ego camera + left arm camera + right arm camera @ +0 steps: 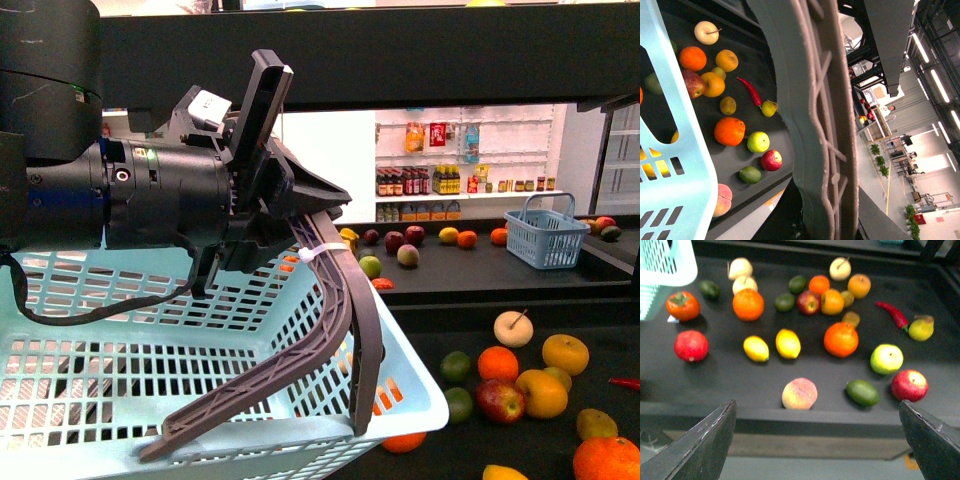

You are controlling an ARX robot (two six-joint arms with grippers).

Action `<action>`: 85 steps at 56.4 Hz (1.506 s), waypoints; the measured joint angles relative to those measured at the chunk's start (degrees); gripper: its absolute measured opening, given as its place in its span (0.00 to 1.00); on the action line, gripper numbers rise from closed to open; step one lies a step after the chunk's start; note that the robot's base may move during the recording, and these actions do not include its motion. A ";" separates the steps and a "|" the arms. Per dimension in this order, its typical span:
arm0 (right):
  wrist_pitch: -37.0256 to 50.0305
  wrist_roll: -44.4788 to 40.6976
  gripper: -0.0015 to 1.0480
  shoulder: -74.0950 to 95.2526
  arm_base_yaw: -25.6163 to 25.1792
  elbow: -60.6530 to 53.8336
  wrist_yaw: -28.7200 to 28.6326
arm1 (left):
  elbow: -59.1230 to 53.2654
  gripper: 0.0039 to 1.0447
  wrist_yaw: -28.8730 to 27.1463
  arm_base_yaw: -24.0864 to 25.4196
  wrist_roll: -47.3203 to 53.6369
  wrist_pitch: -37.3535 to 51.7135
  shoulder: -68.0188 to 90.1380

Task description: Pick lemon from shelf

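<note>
Left pincer (285, 200): pressed together on the grey handle (335, 310) of a light-blue basket (150, 400). In the left wrist view the handle (820, 125) runs through the middle of the picture with a dark part of the pincer close against each side at its lower end. The basket hangs in front of the shelf (480, 270), and its far corner covers part of the fruit on the lower tray.

Right pincer (817, 407): spread wide and holding nothing. One dark finger (700, 445) shows at each lower corner of the right wrist view. The pincer hangs over the front edge of the lower tray, clear of all the fruit.

Lemon (788, 343): lies on the bare dark surface of the shelf's lower tray (715, 380), toward its front. It touches neither pincer.

Neighbours of the lemon:
- A second yellow fruit (756, 348) of much the same shape lies just beside it, on the side toward the basket.
- A large orange (841, 339) lies near on the other side, not touching.
- A peach (799, 393) lies nearer the tray's front edge.
- A round red fruit (690, 345) lies beyond the second yellow fruit.

The right wrist view is slightly blurred, so surface detail on the two yellow fruits cannot be made out.
</note>
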 joint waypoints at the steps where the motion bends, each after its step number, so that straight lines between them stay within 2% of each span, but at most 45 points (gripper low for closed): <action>1: 0.61 0.13 0.93 1.36 -0.70 0.09 -1.09 | 0.00 0.09 -0.02 0.00 0.02 0.00 0.00; 5: 3.67 1.09 0.93 6.58 -3.41 0.72 -4.83 | 0.00 0.09 -0.07 0.00 0.02 0.00 0.02; 8: 9.62 3.43 0.93 15.54 -6.27 2.10 -8.24 | 0.02 0.09 0.24 -0.02 0.02 0.00 0.00; 17: 22.99 7.45 0.93 40.02 -7.87 8.02 -10.95 | 0.07 0.09 0.24 -0.07 0.00 0.00 0.02; 29: 31.63 11.41 0.93 76.22 -6.36 24.61 -6.93 | 0.09 0.09 0.24 -0.09 0.04 0.00 0.02; 42: 37.86 11.47 0.93 104.76 -5.29 42.58 -4.15 | 0.09 0.09 0.35 -0.07 0.22 0.00 0.02; 60: 45.75 8.63 0.93 127.69 -3.69 63.45 -4.98 | 0.09 0.09 0.11 -0.07 0.22 0.00 0.02; 66: 45.51 7.06 0.93 133.92 -3.04 70.73 -5.77 | 0.09 0.09 0.22 -0.07 0.22 0.00 0.04; 85: 43.58 3.23 0.93 142.51 -2.75 82.07 -6.51 | 0.09 0.09 0.20 -0.07 0.22 0.00 0.04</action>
